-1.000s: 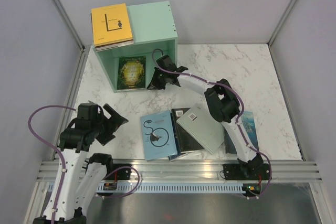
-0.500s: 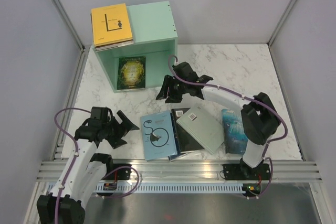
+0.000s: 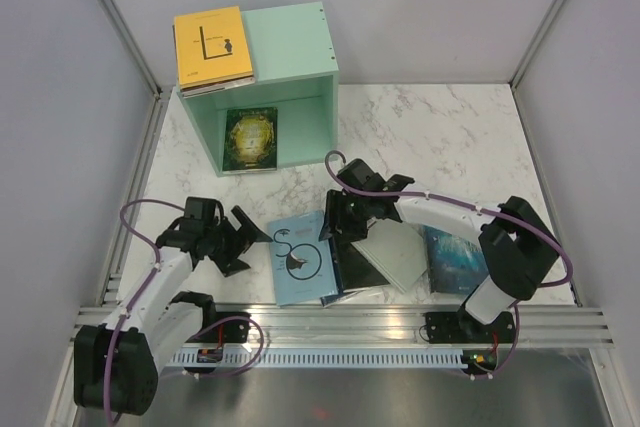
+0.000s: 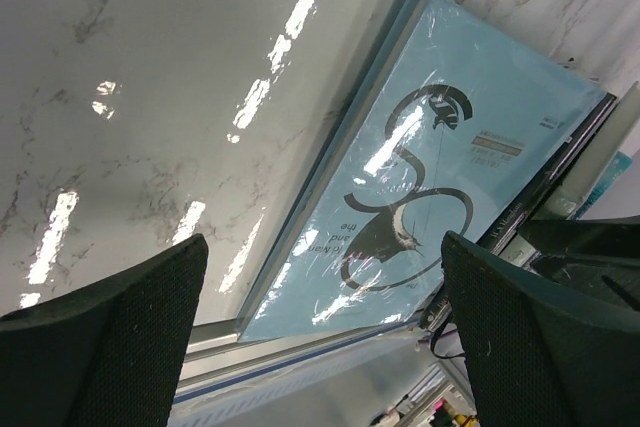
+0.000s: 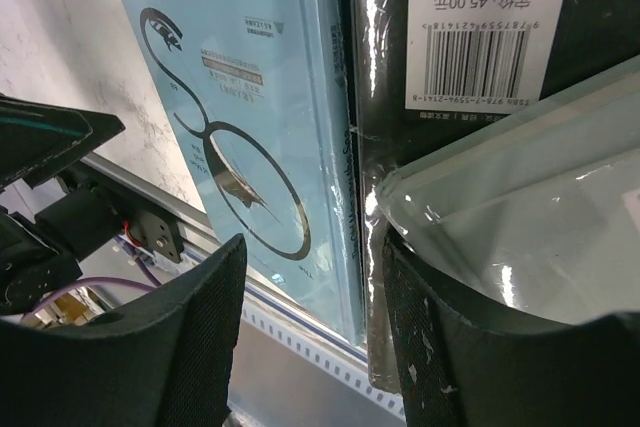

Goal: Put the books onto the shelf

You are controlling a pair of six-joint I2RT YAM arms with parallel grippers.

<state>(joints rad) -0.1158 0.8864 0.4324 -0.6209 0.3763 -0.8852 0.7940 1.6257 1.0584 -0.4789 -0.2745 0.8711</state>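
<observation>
Now both arms are down by the books on the table, each gripper open and holding nothing.

Two books are at the shelf (image 3: 290,52): the yellow-orange book (image 3: 212,45) lies on its top panel, and the dark gold-art book (image 3: 250,137) sits inside its open side. Five are on the marble table (image 3: 440,127), well apart from the shelf: a pale blue book (image 3: 298,259), a black book (image 3: 356,265) just beside it, another blue one partly under those two, a mint-green book (image 3: 390,252) lying across the black one, and a teal-blue book (image 3: 452,262) partly under the right arm. The left gripper (image 3: 248,247) has its jaws spread wide, just left of the pale blue book. The right gripper (image 3: 338,232) is partly open above the black book's edge.
</observation>
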